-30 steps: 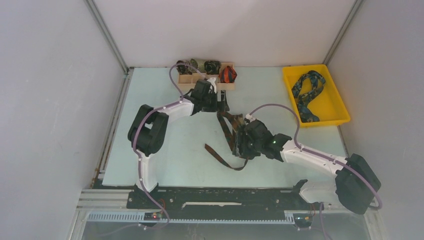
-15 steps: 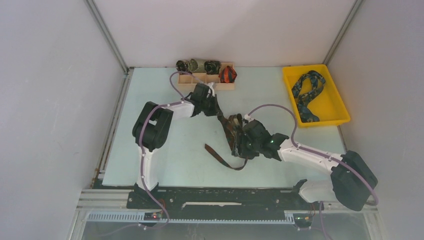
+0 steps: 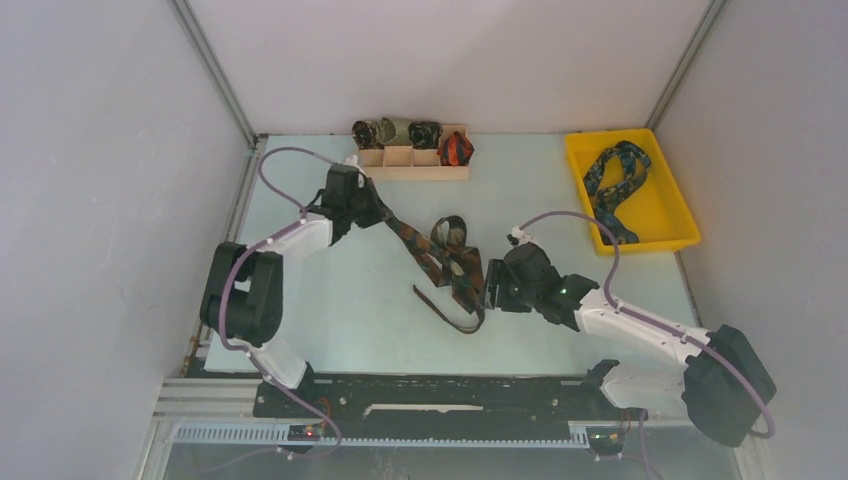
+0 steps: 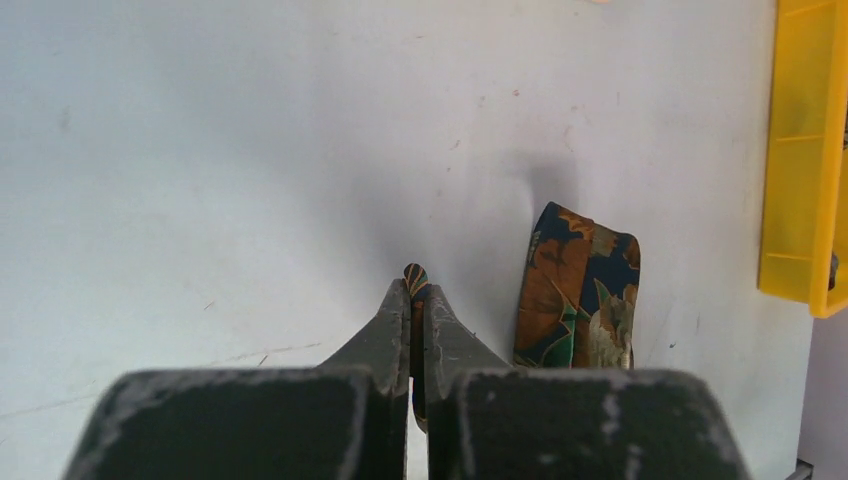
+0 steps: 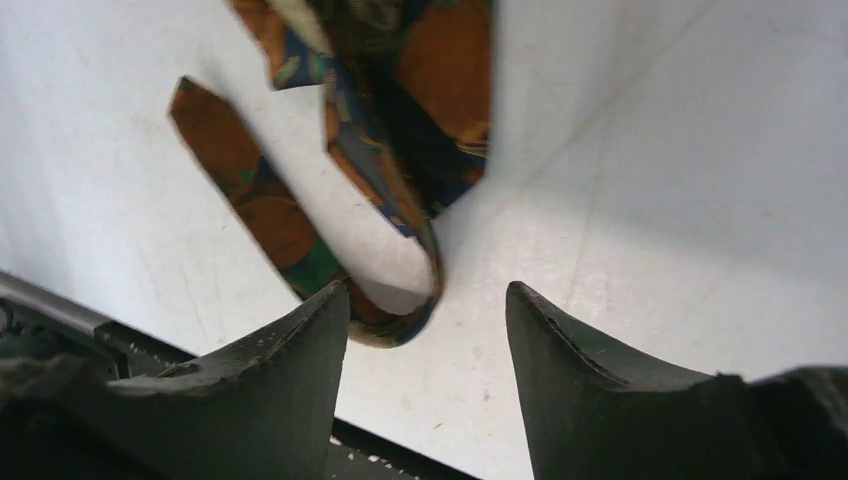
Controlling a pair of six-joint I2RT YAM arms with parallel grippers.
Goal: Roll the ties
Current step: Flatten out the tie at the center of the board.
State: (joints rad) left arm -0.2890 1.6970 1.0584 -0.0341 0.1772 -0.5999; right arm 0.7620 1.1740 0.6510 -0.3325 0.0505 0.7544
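A brown-orange-green tie (image 3: 440,262) lies partly stretched across the table's middle. My left gripper (image 3: 377,211) is shut on its upper end and holds it out to the left; in the left wrist view the tie's edge (image 4: 416,277) sticks out between the closed fingertips, with a fold of the tie (image 4: 578,290) lying to the right. My right gripper (image 3: 490,288) is open just right of the tie's lower loop. In the right wrist view that tie loop (image 5: 400,318) lies by the left fingertip (image 5: 322,312), with bare table between the jaws.
A wooden tray (image 3: 415,172) at the back holds several rolled ties, one of them red-orange (image 3: 456,149). A yellow bin (image 3: 668,205) at the right holds a loose navy-teal tie (image 3: 612,185); the yellow bin's wall (image 4: 800,150) shows in the left wrist view.
My left gripper has shut on the tie's end and drawn it to the left, stretching the tie out. The right gripper has backed slightly to the right.
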